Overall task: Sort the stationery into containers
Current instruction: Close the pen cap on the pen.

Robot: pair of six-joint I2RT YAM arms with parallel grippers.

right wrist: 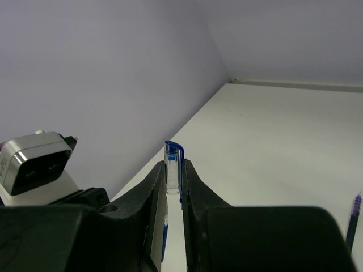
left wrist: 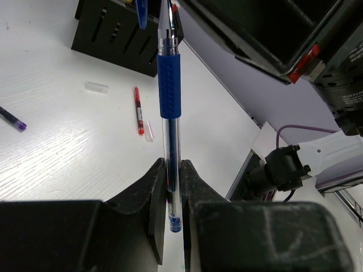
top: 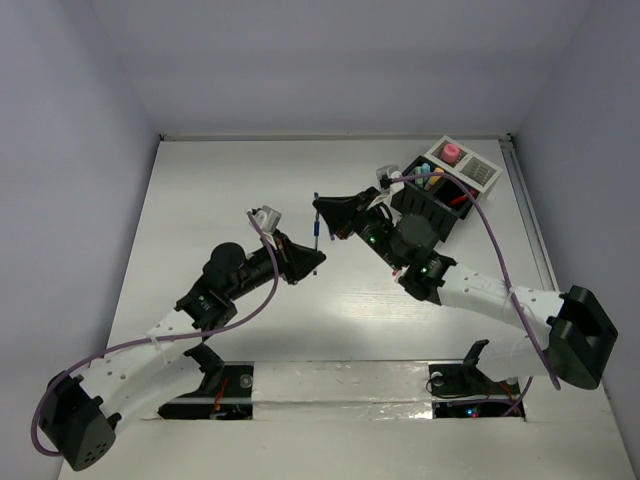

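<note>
My left gripper (top: 308, 262) (left wrist: 169, 165) is shut on the lower end of a dark blue pen (top: 316, 232) (left wrist: 169, 85) and holds it upright above the table. My right gripper (top: 323, 208) (right wrist: 173, 165) is shut on a clear pen cap with a blue clip (right wrist: 174, 161), just by the pen's upper tip. The cap's clip shows in the left wrist view (left wrist: 142, 11). The black organizer (top: 432, 207) (left wrist: 116, 39) joins a white section (top: 478, 170) at the far right. It holds several markers (top: 432, 181) and a pink-capped bottle (top: 451, 153).
A red pen, a clear cap (left wrist: 96, 87) and a small clear piece (left wrist: 149, 131) lie on the table near the organizer. A purple-tipped pen (left wrist: 12, 119) (right wrist: 353, 220) lies further off. Purple cables run along both arms.
</note>
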